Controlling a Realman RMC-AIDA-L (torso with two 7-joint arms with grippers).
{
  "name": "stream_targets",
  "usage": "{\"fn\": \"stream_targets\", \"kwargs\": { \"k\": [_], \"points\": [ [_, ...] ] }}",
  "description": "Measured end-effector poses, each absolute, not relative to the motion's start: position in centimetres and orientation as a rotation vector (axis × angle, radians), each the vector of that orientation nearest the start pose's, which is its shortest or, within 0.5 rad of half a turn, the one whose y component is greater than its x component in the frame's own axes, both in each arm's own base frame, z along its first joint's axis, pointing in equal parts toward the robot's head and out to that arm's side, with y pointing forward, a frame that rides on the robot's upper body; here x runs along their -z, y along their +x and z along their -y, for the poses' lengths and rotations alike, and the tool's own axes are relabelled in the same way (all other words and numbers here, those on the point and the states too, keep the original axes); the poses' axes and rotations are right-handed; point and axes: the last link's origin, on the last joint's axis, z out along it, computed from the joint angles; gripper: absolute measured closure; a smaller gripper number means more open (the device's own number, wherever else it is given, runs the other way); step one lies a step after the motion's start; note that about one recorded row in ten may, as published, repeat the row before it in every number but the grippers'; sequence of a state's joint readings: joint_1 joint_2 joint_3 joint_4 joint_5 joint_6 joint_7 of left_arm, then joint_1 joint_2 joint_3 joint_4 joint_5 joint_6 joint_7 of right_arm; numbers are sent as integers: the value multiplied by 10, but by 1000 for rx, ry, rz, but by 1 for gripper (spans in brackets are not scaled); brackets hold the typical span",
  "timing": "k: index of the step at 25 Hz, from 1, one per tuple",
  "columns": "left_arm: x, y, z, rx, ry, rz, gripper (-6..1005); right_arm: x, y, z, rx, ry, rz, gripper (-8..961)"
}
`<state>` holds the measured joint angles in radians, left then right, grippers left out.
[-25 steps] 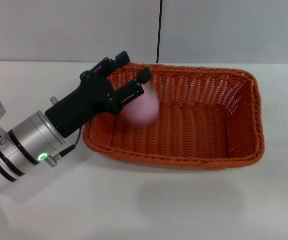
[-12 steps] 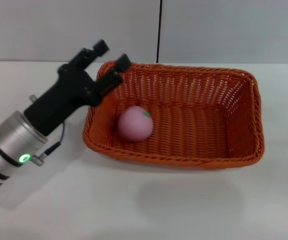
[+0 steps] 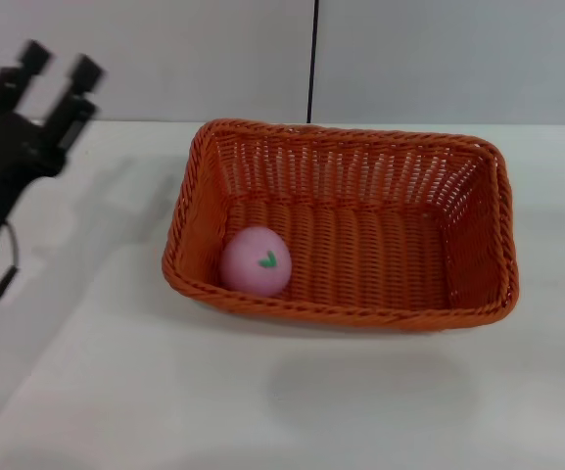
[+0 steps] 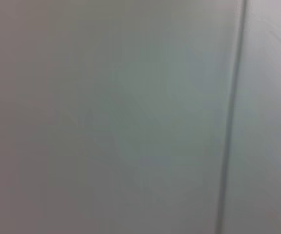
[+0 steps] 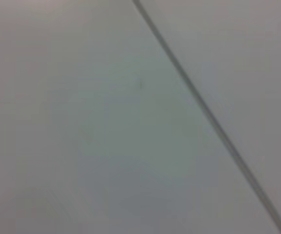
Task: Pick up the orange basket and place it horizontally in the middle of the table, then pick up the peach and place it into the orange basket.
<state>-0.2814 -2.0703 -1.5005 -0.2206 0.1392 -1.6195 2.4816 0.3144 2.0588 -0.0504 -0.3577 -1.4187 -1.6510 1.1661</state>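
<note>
On my head camera the left hand (image 3: 55, 69) sits far out at the left edge, raised above the desk, well apart from the basket. Its two black fingers (image 3: 83, 75) point up and away from me with a clear gap between them, so I read it as spread wide and holding nothing. A thin cable loops down from its black body near the picture's edge.

Moving right, the broad, smooth white desk (image 3: 292, 401) carries the large rectangular orange woven basket (image 3: 478, 235) with its braided rim and slatted sloping sides. It lies with its long side running across my view, roughly in the middle of the desk, its far rim close to the wall behind.

Inside the basket, in the near left corner of its floor, rests the small round pink toy peach (image 3: 255, 261), smooth and matte, with its little green leaf mark facing me. It touches the basket's floor and sits just beside the near wall; nothing grips it. The rest of the basket's floor to the right is bare weave.

I see no right hand on the head camera. Both wrist cameras show me only a plain grey wall surface (image 4: 111, 117) crossed by a dark seam (image 5: 203, 112), so for the right hand I cannot tell the finger state.
</note>
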Motion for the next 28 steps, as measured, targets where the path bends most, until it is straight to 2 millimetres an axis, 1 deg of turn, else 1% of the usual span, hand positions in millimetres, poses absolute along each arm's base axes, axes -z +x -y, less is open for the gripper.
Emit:
{"fn": "stream_targets", "kwargs": {
  "k": [2, 3, 5, 6, 7, 8, 9, 13, 21, 28],
  "points": [
    [-16, -297, -271, 1322, -1688, 484, 275, -111, 360, -266, -1345, -1393, -682, 505],
    [-20, -301, -271, 1313, -1660, 481, 275, -112, 365, -262, -1335, -1333, -669, 505],
    [-27, -307, -269, 1295, -1610, 477, 275, -112, 367, -261, -1328, -1304, -663, 505],
    [-33, -313, -267, 1282, -1562, 477, 275, -113, 371, -257, -1315, -1241, -651, 505],
    [-33, -313, -267, 1282, -1562, 477, 275, -113, 371, -257, -1315, -1241, -651, 505],
    [-41, -319, -264, 1271, -1505, 476, 275, -115, 376, -252, -1297, -1186, -638, 505],
    [-41, -319, -264, 1271, -1505, 476, 275, -115, 376, -252, -1297, -1186, -638, 505],
    [-54, -331, -256, 1257, -1399, 471, 275, -117, 383, -245, -1266, -1096, -620, 505],
    [-68, -342, -242, 1248, -1287, 447, 275, -120, 391, -241, -1252, -1023, -636, 505],
    [-71, -345, -240, 1242, -1261, 446, 275, -120, 392, -240, -1249, -1011, -641, 505]
  ]
}}
